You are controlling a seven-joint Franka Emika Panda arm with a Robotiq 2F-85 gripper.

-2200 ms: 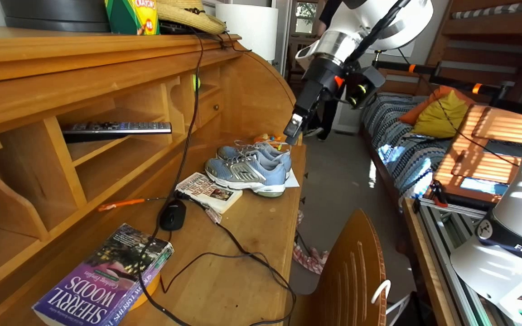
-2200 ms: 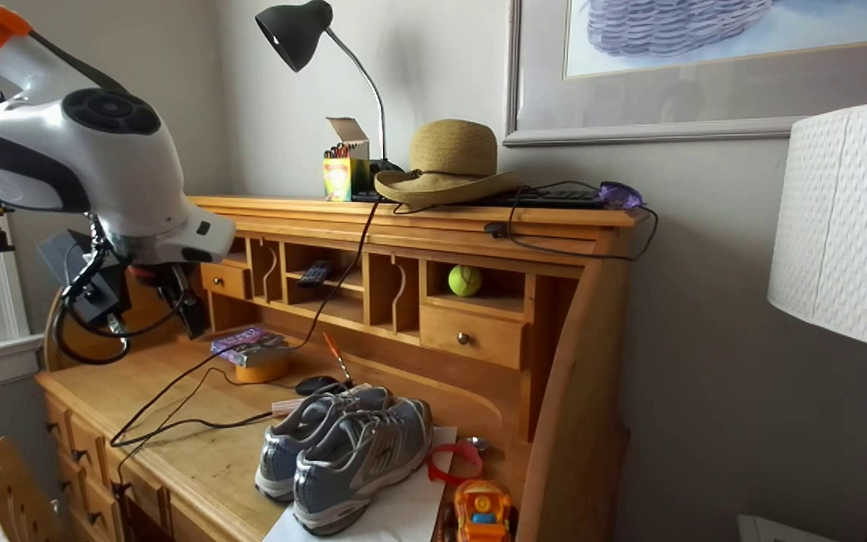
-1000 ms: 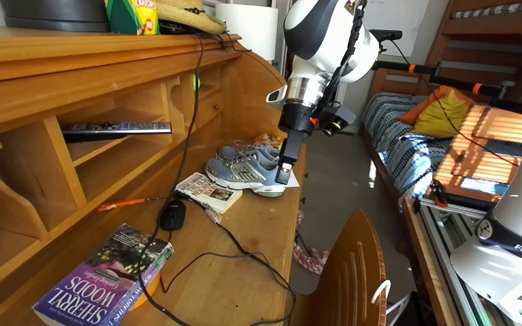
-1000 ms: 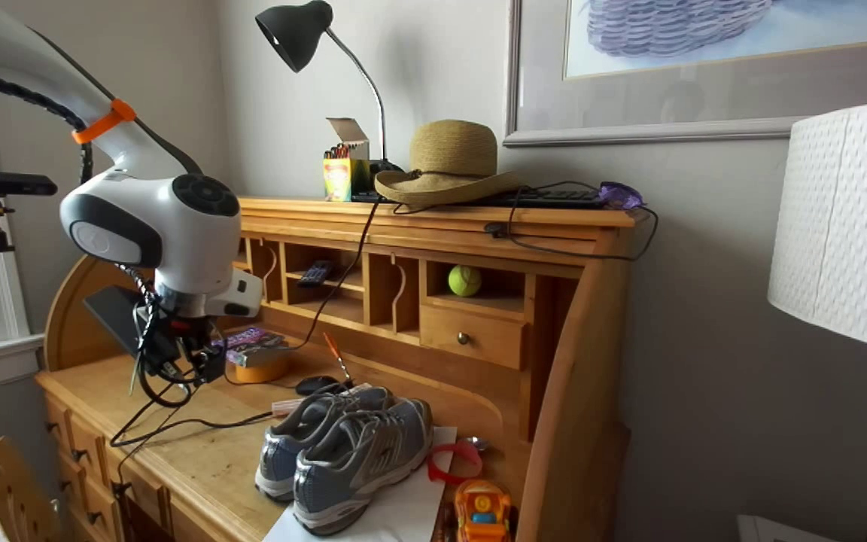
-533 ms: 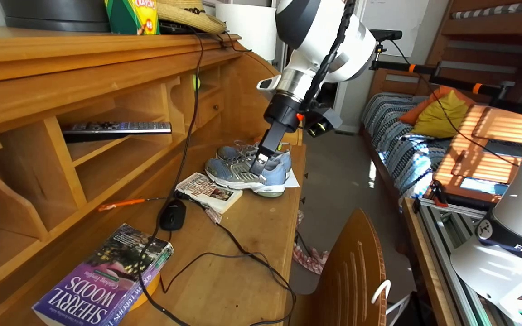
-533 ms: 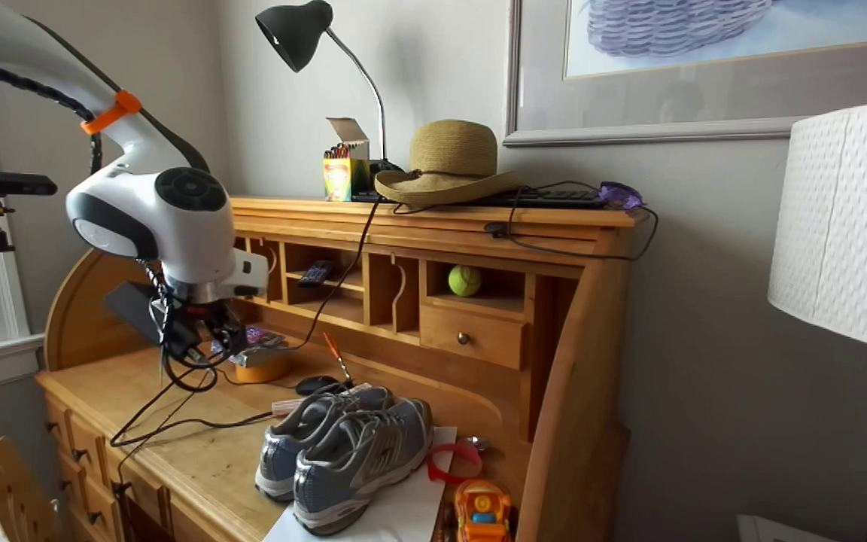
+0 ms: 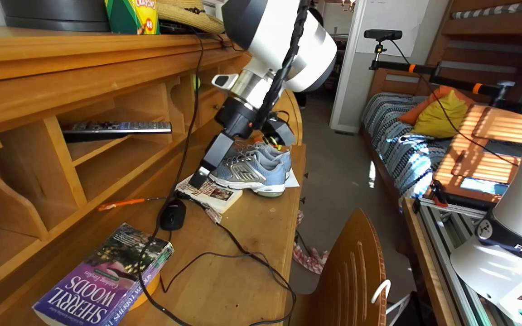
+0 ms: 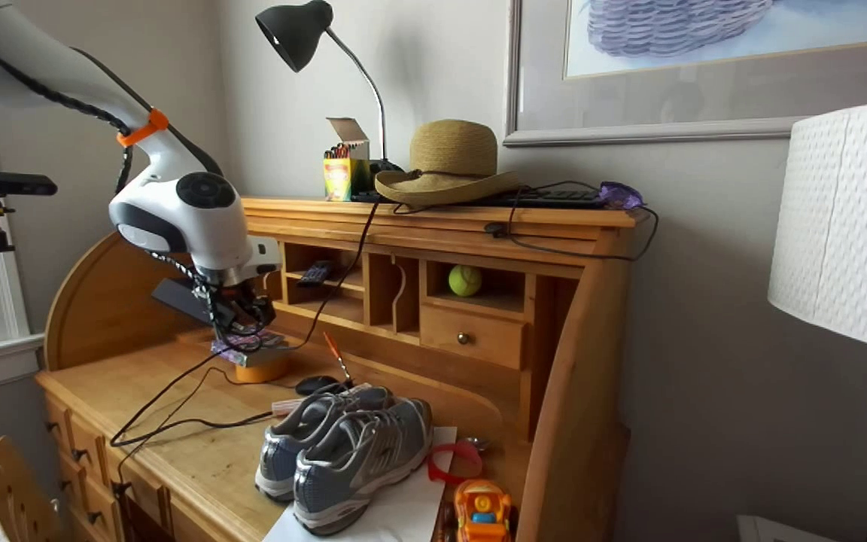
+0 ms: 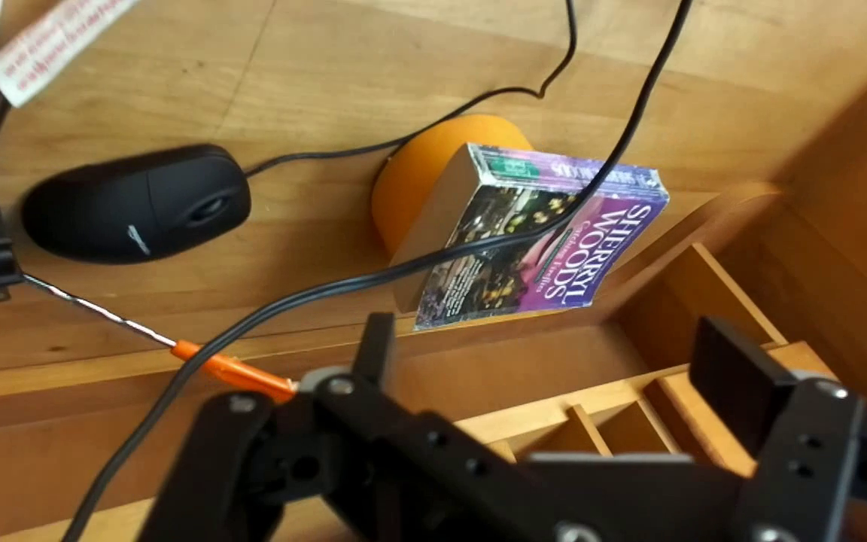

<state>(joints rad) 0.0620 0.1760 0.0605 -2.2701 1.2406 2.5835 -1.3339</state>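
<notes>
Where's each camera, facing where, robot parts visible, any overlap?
An exterior view: by the purple paperback, facing along the rolltop desk; arm, base, gripper show.
An exterior view: from the end with the sneakers, facing the cubbies; arm and gripper show.
Wrist view: beside the gripper, facing down over computer mouse and purple paperback; fingers at the bottom.
Both exterior views share the sneakers and straw hat.
</notes>
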